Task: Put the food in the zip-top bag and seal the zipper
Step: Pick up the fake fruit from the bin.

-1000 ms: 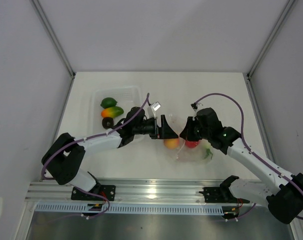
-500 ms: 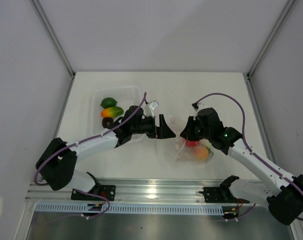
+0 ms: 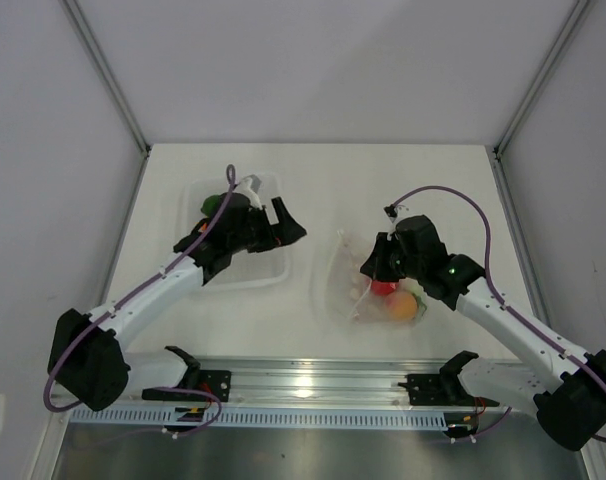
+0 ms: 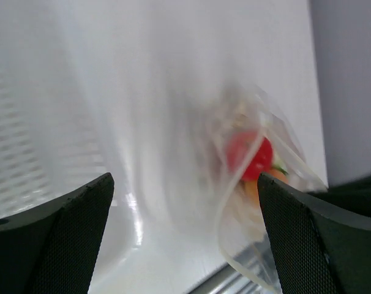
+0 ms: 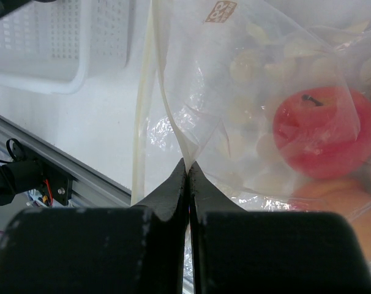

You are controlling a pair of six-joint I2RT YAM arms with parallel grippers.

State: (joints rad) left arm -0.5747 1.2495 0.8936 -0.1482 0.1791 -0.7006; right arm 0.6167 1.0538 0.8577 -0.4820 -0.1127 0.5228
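My right claw (image 5: 187, 166) pinching the clear film of the zip-top bag (image 5: 247, 73), bag lying on the tabletop (image 3: 383, 190) right of the white tray (image 3: 255, 272), red apple (image 5: 317, 131) and orange peach (image 5: 351, 211) inside, my left claw (image 3: 293, 222) spread wide over the tray's right edge.

The zip-top bag (image 3: 345, 290) lies crumpled and clear on the tabletop (image 3: 383, 190), well to the right of the white tray (image 3: 248, 281). My right tool (image 5: 187, 166) has a fold of its film pinched tight. The zipper (image 5: 144, 104) gapes unsealed, its mouth facing the tray. Inside, the red fruit (image 5: 314, 131) touches the orange peach (image 3: 404, 305), which lies on the side away from the tray. The green fruit (image 3: 215, 203) sits in the tray's far corner, partly hidden.
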